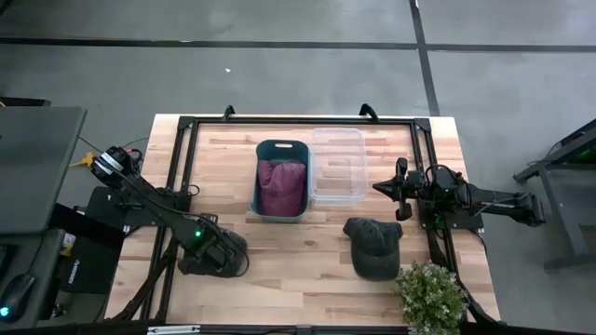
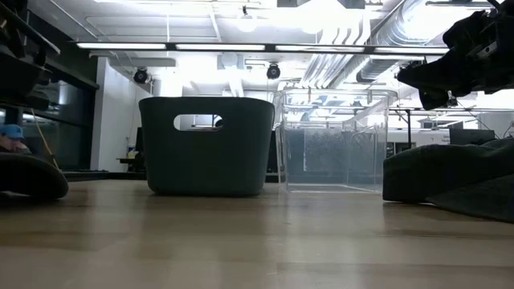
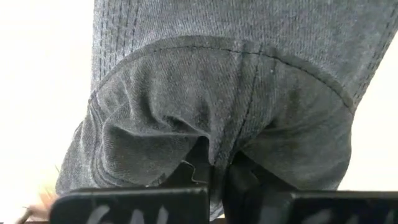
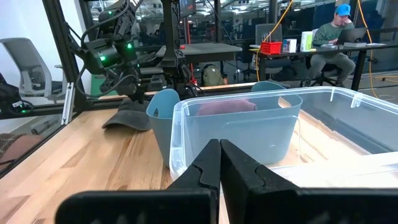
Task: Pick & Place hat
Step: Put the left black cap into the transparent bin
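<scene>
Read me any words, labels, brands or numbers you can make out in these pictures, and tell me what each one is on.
No text reads clearly in any view.
White marks on the left gripper's own body in its wrist view: cut off by the picture's edge, unreadable.
Items on the far desk in the right wrist view: too small to read.

Two dark jointed arms, black cables along them, small green indicator lights, black fingers (image 4: 205, 171) with toothed inner edges

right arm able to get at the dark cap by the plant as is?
Probably yes. The right gripper, shut and empty, hangs beside the clear bin, and the dark cap lies uncovered on bare table close by; the plant sits clear of the path.
</scene>
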You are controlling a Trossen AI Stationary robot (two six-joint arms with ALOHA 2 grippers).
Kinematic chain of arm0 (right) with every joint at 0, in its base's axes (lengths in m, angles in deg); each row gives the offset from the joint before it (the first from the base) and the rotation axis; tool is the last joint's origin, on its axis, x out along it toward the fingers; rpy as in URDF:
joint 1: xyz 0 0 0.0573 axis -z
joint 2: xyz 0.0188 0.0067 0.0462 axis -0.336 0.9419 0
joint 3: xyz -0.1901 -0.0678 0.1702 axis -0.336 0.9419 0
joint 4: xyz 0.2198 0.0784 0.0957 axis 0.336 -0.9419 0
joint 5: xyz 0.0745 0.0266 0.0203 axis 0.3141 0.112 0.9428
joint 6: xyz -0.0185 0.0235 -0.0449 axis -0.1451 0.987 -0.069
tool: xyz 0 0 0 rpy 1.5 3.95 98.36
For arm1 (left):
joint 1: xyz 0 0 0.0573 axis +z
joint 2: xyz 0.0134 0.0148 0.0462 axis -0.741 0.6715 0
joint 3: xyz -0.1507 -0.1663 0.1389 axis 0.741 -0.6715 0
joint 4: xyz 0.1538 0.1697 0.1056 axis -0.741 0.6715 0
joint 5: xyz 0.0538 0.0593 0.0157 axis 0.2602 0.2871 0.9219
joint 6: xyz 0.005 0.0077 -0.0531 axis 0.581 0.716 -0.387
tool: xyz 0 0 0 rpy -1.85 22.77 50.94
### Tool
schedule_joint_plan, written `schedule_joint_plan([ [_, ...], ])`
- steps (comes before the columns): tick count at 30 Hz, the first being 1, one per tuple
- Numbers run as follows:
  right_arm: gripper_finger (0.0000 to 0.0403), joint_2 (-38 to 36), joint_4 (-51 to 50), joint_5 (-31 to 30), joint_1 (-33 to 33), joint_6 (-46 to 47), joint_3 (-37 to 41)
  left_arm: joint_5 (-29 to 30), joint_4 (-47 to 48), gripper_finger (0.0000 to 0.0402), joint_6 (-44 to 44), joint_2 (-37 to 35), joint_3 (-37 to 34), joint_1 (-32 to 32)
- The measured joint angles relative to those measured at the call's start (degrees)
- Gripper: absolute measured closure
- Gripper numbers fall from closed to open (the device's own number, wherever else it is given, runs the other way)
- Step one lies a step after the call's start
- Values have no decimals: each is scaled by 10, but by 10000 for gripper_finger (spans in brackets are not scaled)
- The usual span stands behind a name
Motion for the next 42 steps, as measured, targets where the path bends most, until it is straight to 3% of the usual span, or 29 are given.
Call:
schedule_joint_plan([
  [11, 402, 0, 0, 0, 0, 0, 0, 31, -68, 401, 9, -1, 3, 0],
  [18, 402, 0, 0, 0, 0, 0, 0, 34, -157, 401, 45, -1, 58, 34],
  [28, 402, 0, 0, 0, 0, 0, 0, 24, -153, 401, 65, -1, 127, 98],
  [42, 402, 0, 0, 0, 0, 0, 0, 51, -158, 401, 43, -1, 177, 105],
])
